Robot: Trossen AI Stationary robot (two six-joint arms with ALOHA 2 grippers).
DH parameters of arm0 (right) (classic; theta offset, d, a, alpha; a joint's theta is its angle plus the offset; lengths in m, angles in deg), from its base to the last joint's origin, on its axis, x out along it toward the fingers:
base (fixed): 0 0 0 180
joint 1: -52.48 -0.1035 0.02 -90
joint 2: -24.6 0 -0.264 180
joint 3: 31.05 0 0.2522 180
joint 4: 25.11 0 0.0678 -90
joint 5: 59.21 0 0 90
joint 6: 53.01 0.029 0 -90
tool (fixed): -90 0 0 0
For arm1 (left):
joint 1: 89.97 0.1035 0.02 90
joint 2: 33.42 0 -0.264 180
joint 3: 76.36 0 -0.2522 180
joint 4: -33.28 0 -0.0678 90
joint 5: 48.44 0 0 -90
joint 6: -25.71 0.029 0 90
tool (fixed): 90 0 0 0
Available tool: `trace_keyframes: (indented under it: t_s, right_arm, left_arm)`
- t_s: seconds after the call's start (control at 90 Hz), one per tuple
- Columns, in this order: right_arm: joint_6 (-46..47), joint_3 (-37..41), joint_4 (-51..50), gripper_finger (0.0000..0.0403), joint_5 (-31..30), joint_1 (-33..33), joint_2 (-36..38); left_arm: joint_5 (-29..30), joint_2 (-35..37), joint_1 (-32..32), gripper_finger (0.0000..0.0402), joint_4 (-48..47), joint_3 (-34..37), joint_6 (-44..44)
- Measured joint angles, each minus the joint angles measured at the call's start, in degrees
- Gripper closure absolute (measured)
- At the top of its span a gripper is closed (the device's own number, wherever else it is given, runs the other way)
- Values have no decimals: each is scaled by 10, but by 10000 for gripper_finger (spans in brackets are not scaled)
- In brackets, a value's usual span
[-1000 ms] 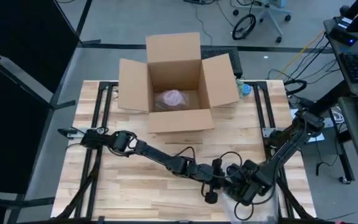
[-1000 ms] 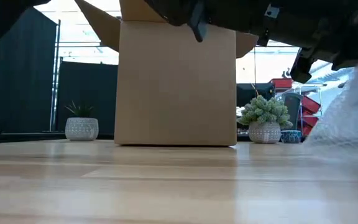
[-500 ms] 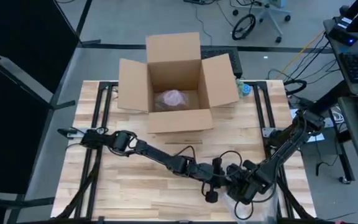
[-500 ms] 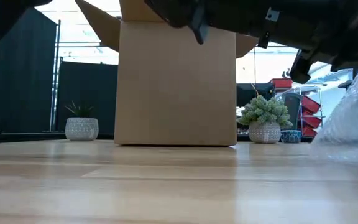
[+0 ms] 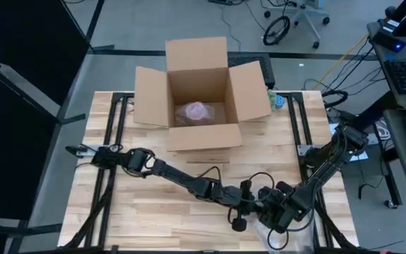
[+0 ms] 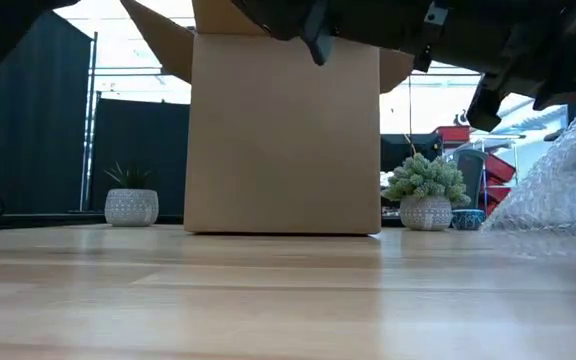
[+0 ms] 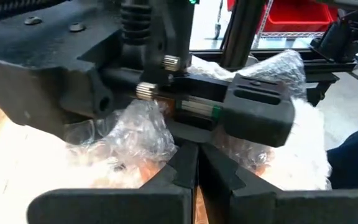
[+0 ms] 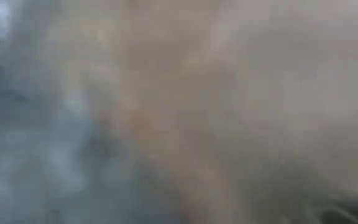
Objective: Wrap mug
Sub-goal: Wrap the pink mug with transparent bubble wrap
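Observation:
A sheet of clear bubble wrap (image 5: 277, 238) lies bunched at the table's near right; it also shows in the low view as bubble wrap (image 6: 558, 185). The mug is hidden. My left gripper (image 7: 194, 158) reaches across to the wrap, its fingers shut at a crumpled bunch of it. My right gripper (image 5: 279, 212) stands right over the same heap, close against the left one. Its wrist view is filled by a blur of wrap. My left gripper pinches a crumpled bunch of the bubble wrap (image 7: 157, 140) between its two fingertips; how many layers cannot be told. It comes in low from the table's left. The wrap spreads slack past the fingers, its lower part on the table.
An open cardboard box (image 5: 197, 99) stands at the far middle, flaps spread, with a pinkish wrapped bundle (image 5: 194, 111) on its floor. Small potted plants (image 6: 426, 190) stand behind it. Bare wood (image 5: 139, 204) lies to the left of the arms.
In the low view the bubble wrap's raised part has shifted a little and its slope has changed shape. Both arms stay at the same spot over the heap.

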Motion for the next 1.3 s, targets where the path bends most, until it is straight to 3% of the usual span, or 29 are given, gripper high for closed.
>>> trace_keyframes:
  t_s: [0.2, 0.811, 1.3]
  right_arm:
    - [-13, -1, -11, 169, 7, 1, 5]
    - [-47, -1, -9, 174, 27, -8, 78]
    - [-111, -2, -42, 174, 17, -8, 179]
  left_arm:
    - [0, 0, 0, 402, 1, 0, 0]
    - [4, 0, 1, 402, 3, -1, 0]
    - [4, 0, 1, 402, 3, -1, 0]
